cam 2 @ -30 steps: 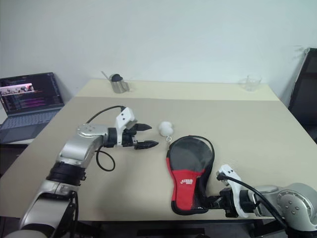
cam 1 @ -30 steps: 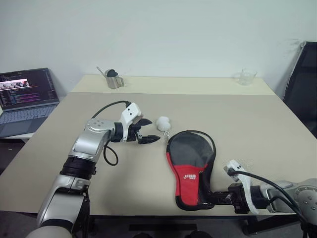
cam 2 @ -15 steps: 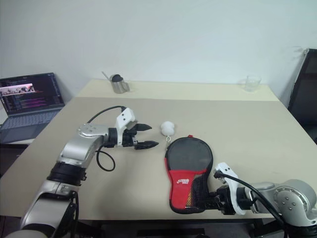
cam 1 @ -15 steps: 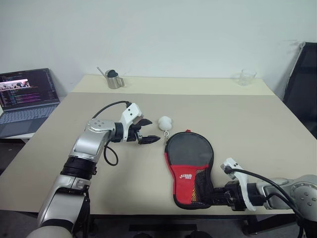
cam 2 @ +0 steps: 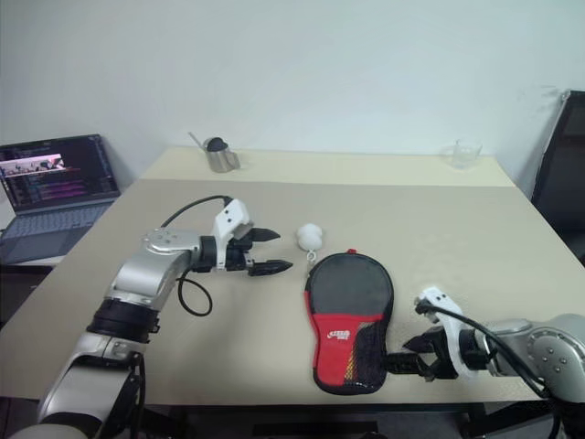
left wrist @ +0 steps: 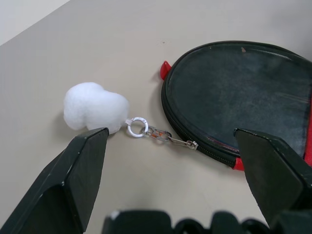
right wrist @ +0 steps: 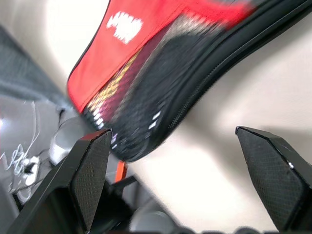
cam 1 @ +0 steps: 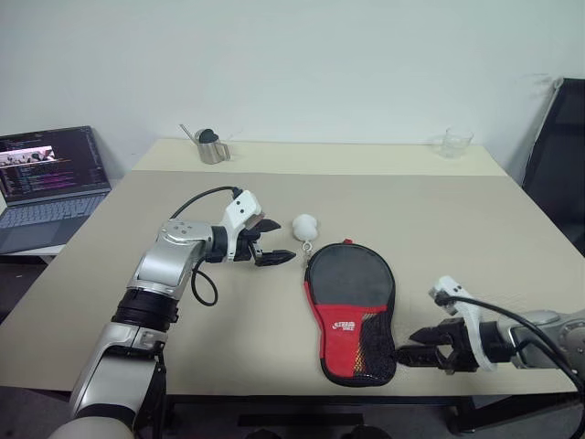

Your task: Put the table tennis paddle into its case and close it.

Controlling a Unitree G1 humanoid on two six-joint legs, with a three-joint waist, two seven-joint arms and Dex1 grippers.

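Black-and-red case (cam 1: 350, 311) is lying flat on the table (cam 1: 475, 229); I'm holding both grippers spread, right gripper (cam 1: 422, 351) just beside its narrow end, left gripper (cam 1: 271, 244) near the white pompom (cam 1: 303, 225)

From my head, two eyes look forward and down over the tabletop (cam 1: 439, 210), both taking in the same spread, the right eye shifted slightly sideways. My left wrist camera peers along my left tool (left wrist: 170, 185), close over the case (left wrist: 243, 97) and its white fluffy charm (left wrist: 92, 107). My right wrist camera sits low by the near table edge, looking along my right tool (right wrist: 175, 180), right up against the case's narrow end.
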